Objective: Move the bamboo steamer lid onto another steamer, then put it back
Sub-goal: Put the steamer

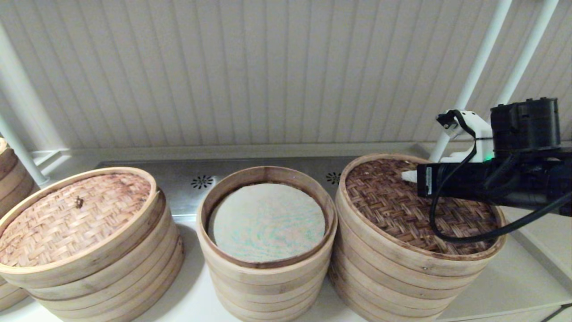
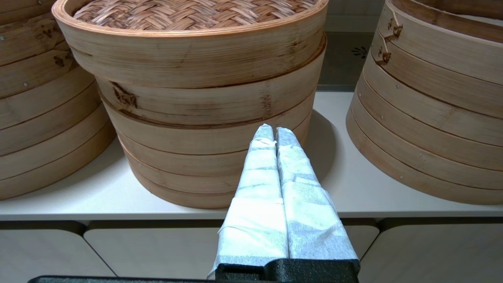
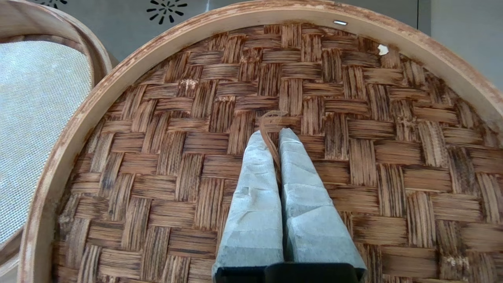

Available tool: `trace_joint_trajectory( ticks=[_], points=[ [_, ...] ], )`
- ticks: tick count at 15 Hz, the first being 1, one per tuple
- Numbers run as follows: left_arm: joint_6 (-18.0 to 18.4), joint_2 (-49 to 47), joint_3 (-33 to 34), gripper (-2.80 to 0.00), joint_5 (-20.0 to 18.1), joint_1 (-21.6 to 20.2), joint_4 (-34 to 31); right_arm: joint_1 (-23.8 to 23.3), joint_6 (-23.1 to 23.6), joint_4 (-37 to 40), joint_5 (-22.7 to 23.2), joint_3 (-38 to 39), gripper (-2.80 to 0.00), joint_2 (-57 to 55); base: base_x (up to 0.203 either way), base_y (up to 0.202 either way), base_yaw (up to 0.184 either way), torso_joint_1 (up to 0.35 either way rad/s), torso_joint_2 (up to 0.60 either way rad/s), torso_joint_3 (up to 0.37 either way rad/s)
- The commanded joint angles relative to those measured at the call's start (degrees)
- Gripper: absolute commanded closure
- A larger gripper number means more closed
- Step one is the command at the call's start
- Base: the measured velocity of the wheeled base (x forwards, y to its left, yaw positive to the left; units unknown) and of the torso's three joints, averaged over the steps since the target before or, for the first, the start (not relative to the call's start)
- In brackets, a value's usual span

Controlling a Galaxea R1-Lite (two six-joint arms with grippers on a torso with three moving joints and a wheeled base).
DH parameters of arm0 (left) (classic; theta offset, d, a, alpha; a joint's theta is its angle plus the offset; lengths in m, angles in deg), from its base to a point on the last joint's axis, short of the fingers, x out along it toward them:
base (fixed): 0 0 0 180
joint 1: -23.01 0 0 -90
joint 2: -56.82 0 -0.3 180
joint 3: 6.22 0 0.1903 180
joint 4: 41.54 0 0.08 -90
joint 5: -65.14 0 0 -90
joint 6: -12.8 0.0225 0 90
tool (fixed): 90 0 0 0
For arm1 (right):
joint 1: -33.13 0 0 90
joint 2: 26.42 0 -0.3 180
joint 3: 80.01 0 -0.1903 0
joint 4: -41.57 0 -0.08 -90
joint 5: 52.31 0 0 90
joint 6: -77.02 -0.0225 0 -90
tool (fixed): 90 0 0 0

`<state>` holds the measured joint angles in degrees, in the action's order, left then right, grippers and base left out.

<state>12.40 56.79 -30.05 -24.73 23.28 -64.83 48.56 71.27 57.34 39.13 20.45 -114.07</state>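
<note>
The bamboo steamer lid (image 1: 393,210), dark brown weave in a pale rim, lies flat on the wide right-hand stack. My right gripper (image 3: 274,133) is over its middle, shut on the thin bamboo loop handle (image 3: 270,120) that rises from the lid (image 3: 188,157); in the head view its white tip (image 1: 407,176) shows over the lid's far half. The other steamer (image 1: 268,223) stands uncovered in the middle, its whitish flecked liner showing. My left gripper (image 2: 274,129) is shut and empty, parked low at the counter's front, facing the tan-lidded stack (image 2: 204,102).
The pale-tan-lidded stack (image 1: 76,214) stands at the left, and a further stack (image 1: 11,179) sits at the far left edge. A steel panel with vent holes (image 1: 202,181) runs behind the stacks. White poles (image 1: 478,67) rise at the back right. The middle and right stacks nearly touch.
</note>
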Motion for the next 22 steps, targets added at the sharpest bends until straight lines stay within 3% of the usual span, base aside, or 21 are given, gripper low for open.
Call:
trace_joint_trajectory(
  ticks=[1,8,9,10,19,22],
  points=[
    [0.0,0.0,0.0,0.00,0.0,0.0,0.0,0.0,0.0,-0.2,0.0,0.0,0.00,-0.2,0.000,0.000,0.000,0.000,0.00,0.000],
    [0.0,0.0,0.0,0.00,0.0,0.0,0.0,0.0,-0.1,-0.2,-0.1,1.8,0.00,-0.1,0.000,0.000,0.000,0.000,0.00,0.000],
    [0.0,0.0,0.0,0.00,0.0,0.0,0.0,0.0,-0.2,-0.2,0.0,1.8,-2.60,0.1,0.000,0.000,0.000,0.000,0.00,0.000],
    [0.0,0.0,0.0,0.00,0.0,0.0,0.0,0.1,-0.2,-0.2,0.0,1.8,-2.80,0.5,0.000,0.000,0.000,0.000,0.00,0.000],
    [0.0,-0.1,0.0,0.00,0.0,0.0,0.0,-0.4,-0.3,1.2,-0.6,1.9,-2.80,13.9,0.000,0.000,0.000,0.000,0.00,0.000],
    [0.0,0.0,0.0,0.00,0.0,0.0,0.0,-2.3,-0.2,8.3,-0.8,2.2,-2.80,22.6,0.000,0.000,0.000,0.000,0.00,0.000]
  ],
)
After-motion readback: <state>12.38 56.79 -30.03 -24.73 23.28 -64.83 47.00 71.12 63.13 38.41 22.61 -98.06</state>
